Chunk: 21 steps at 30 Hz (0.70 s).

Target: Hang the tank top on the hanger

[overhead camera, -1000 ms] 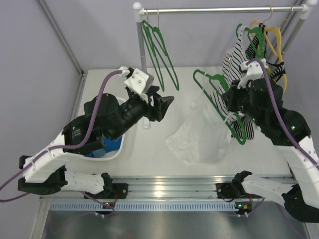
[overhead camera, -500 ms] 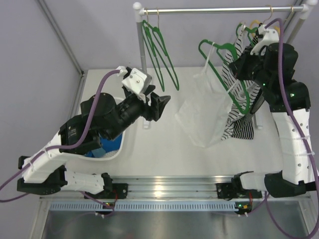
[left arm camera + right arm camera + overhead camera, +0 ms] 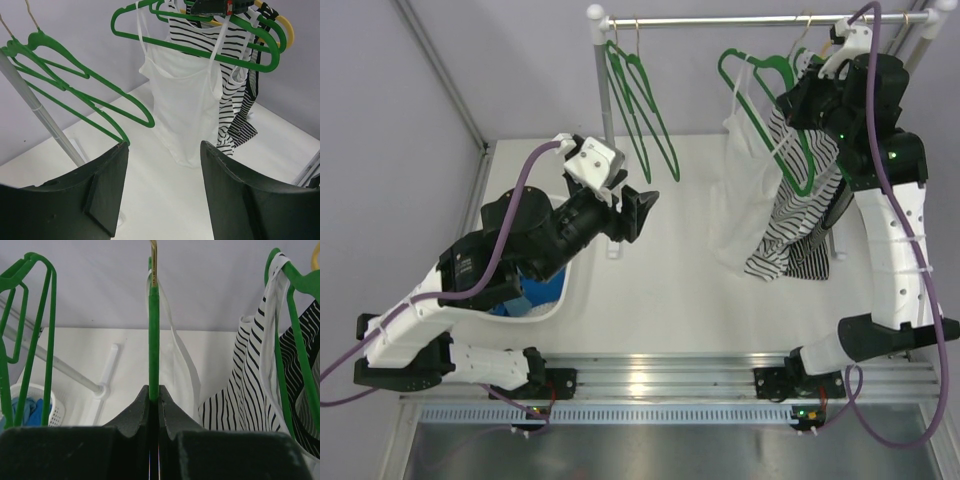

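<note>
The white tank top (image 3: 735, 190) hangs by its narrow straps from a green hanger (image 3: 760, 75). The hanger is held high, just under the rail and beside the striped top. My right gripper (image 3: 798, 100) is shut on the hanger's bar. In the right wrist view the green hanger (image 3: 153, 330) rises edge-on from the shut right gripper (image 3: 154, 392), with a white tank top strap (image 3: 180, 350) behind it. My left gripper (image 3: 645, 210) is open and empty over the mid table. The left wrist view shows the left gripper (image 3: 162, 145) facing the hanging tank top (image 3: 182, 110) and hanger (image 3: 200, 50).
A clothes rail (image 3: 760, 20) spans the back on a white post (image 3: 606, 130). Two green hangers (image 3: 640, 100) hang at its left. A black-and-white striped top (image 3: 800, 220) and a yellow hanger (image 3: 285, 22) hang at its right. A white basket (image 3: 545, 295) with blue clothes stands under my left arm.
My right arm has lifted the hanger with the tank top up off the table and back to the rail. The tank top now hangs free. My left arm has barely moved.
</note>
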Motion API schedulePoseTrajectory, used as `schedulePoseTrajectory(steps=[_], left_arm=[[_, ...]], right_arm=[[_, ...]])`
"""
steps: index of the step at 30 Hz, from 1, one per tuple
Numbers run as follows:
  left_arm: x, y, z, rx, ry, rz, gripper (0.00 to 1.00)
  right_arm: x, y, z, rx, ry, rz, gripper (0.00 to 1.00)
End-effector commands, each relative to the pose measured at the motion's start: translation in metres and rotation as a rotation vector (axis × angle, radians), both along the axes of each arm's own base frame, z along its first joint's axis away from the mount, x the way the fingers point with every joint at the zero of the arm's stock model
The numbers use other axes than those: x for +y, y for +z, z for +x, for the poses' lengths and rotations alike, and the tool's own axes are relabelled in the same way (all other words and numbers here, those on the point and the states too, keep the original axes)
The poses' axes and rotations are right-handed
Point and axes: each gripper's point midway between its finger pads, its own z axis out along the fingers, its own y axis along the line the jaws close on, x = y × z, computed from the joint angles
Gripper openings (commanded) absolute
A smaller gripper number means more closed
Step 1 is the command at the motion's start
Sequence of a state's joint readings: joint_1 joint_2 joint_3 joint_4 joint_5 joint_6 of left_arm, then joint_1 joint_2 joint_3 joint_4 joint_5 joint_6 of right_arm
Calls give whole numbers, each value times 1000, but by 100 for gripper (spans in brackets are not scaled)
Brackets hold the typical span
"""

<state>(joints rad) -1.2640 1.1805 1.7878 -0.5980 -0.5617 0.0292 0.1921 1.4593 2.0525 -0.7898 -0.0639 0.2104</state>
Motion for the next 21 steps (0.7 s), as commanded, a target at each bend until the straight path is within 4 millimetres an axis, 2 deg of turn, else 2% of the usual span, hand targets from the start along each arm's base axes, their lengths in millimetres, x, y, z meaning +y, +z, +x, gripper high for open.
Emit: schedulePoseTrajectory(steps=[1,10,18,21], left_arm=[[13,14,1,-24,29,-20,65],[21,5,5,-13,69,-3,65],[30,-10,6,12,106,-1,65],[31,-14,5,23,107,-3,65]], right_arm=[[-11,51,3,-164,-32,14,0],[-19,29,24,-133,-64,-13,0],[-25,20,20,-115,-85,-18,1],[-27,21,16,-116,-90,-16,8]])
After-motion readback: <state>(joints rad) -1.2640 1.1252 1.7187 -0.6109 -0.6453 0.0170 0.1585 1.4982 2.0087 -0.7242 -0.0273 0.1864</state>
